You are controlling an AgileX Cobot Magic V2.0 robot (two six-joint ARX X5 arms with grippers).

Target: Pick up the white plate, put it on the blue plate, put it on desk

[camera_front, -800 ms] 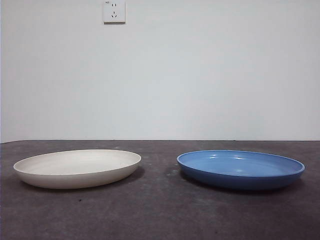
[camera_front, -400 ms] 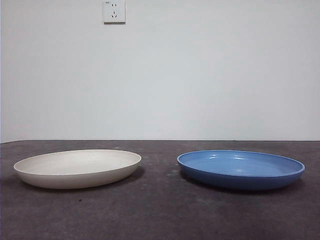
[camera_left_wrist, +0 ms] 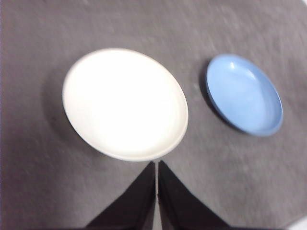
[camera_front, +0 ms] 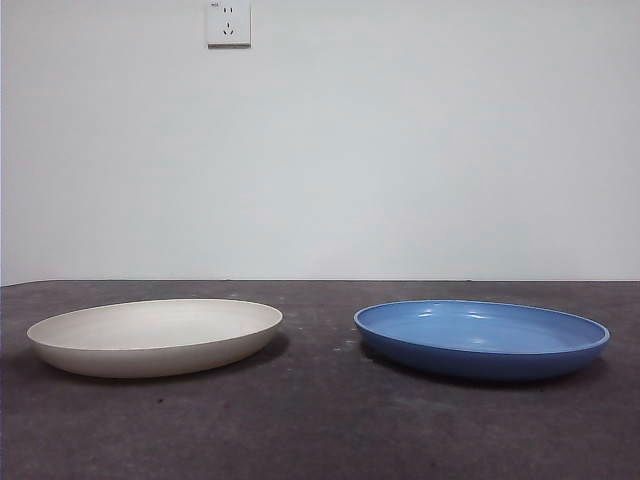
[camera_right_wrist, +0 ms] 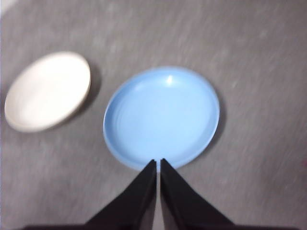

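Note:
The white plate (camera_front: 155, 336) rests on the desk (camera_front: 320, 420) at the left in the front view, with the blue plate (camera_front: 481, 338) beside it at the right, a gap between them. Neither arm shows in the front view. From high above, the left wrist view shows the white plate (camera_left_wrist: 124, 103) just beyond my left gripper (camera_left_wrist: 157, 163), whose jaws are shut and empty, and the blue plate (camera_left_wrist: 243, 93) off to the side. My right gripper (camera_right_wrist: 158, 161), shut and empty, hangs high up, short of the blue plate (camera_right_wrist: 161, 116); the white plate (camera_right_wrist: 48, 90) lies beside it.
A white wall with a socket (camera_front: 228, 22) stands behind the desk's far edge. A pale strip at one corner of the left wrist view marks the desk's edge (camera_left_wrist: 298, 223).

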